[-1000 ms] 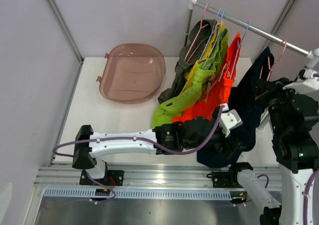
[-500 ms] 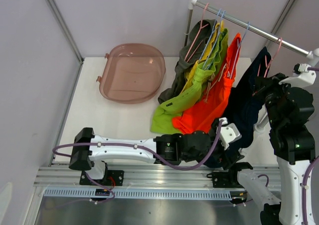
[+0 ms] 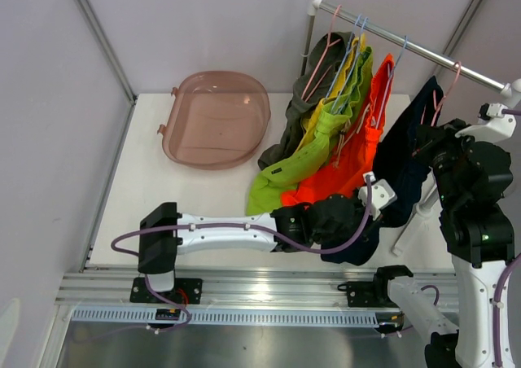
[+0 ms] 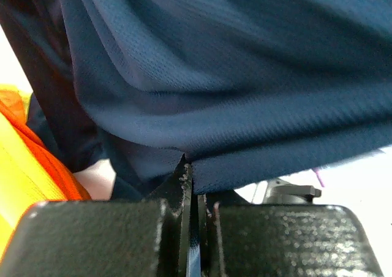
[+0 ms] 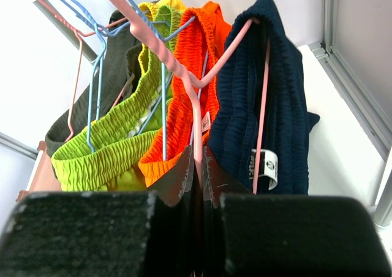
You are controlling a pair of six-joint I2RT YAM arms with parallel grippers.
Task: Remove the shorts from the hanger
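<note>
Now, with your left end effector [image 4: 195, 185] pinched shut on the hem of the soft navy blue shorts [image 4: 233, 75], pull down steadily; your right end effector [image 5: 197, 166], clamped on their thin pink wire hanger [image 5: 196, 108], anchors it beyond.

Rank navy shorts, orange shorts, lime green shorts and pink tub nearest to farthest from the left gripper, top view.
1. Navy shorts: in the jaws of the left gripper.
2. Orange shorts: just left.
3. Lime green shorts: farther left.
4. Pink tub: far back left.
</note>
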